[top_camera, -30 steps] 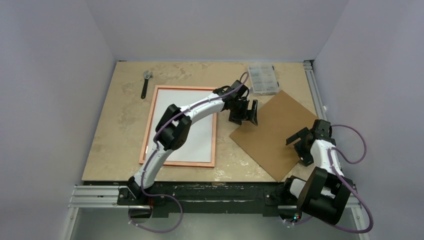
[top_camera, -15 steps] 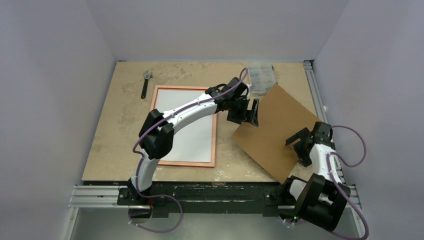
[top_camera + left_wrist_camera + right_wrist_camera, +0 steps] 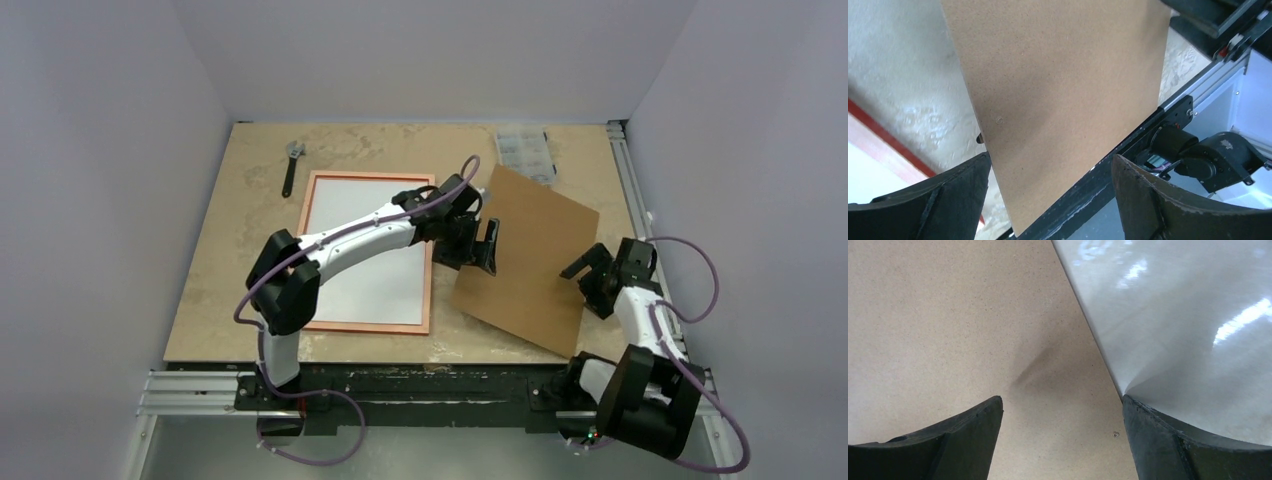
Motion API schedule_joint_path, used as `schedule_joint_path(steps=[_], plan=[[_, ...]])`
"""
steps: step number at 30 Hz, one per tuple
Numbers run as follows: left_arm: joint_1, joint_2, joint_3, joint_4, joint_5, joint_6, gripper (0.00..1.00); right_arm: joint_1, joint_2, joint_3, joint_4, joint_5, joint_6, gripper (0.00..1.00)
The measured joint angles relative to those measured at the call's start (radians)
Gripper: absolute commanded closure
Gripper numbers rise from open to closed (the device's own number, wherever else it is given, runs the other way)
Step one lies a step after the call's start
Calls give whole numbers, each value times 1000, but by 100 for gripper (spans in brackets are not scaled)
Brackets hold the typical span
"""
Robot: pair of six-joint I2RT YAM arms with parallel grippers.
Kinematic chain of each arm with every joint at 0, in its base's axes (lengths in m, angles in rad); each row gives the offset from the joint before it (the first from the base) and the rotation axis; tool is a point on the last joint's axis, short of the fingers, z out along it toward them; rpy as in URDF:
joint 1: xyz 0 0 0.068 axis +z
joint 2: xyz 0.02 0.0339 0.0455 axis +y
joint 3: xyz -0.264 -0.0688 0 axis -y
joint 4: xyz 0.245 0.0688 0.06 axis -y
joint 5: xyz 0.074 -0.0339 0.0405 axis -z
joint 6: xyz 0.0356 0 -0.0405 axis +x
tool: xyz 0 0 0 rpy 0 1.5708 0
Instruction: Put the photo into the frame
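The left gripper (image 3: pixel 485 246) stands wide open at the left edge of the brown rectangular fibreboard backing panel (image 3: pixel 528 265). The right gripper (image 3: pixel 588 283), equally spread, hangs over its right edge.

No text, label, brand, number or sign can be read in any of the views. In the left wrist view, at about 4 o'clock, a small pale patch (image 3: pixel 1154 161) is seen on the dark motor housing (image 3: pixel 1215 157). It may be a label, but any print on it is too small and blurred to be made out.
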Motion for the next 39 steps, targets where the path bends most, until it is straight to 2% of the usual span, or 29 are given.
schedule_joint_path(steps=[12,19,25,33,39], plan=[[-4,-177,-166,-129,-210,-50,14,398,220,135,105,35,27,10],[6,-309,-277,-222,-336,-102,6,567,332,219,133,-17,72,10],[36,-344,-314,-314,-449,-141,0,698,413,301,114,-55,82,8],[111,-361,-378,-328,-504,-154,2,727,366,336,66,-67,60,7],[157,-418,-473,-263,-458,-133,9,673,365,354,60,-98,20,13]])
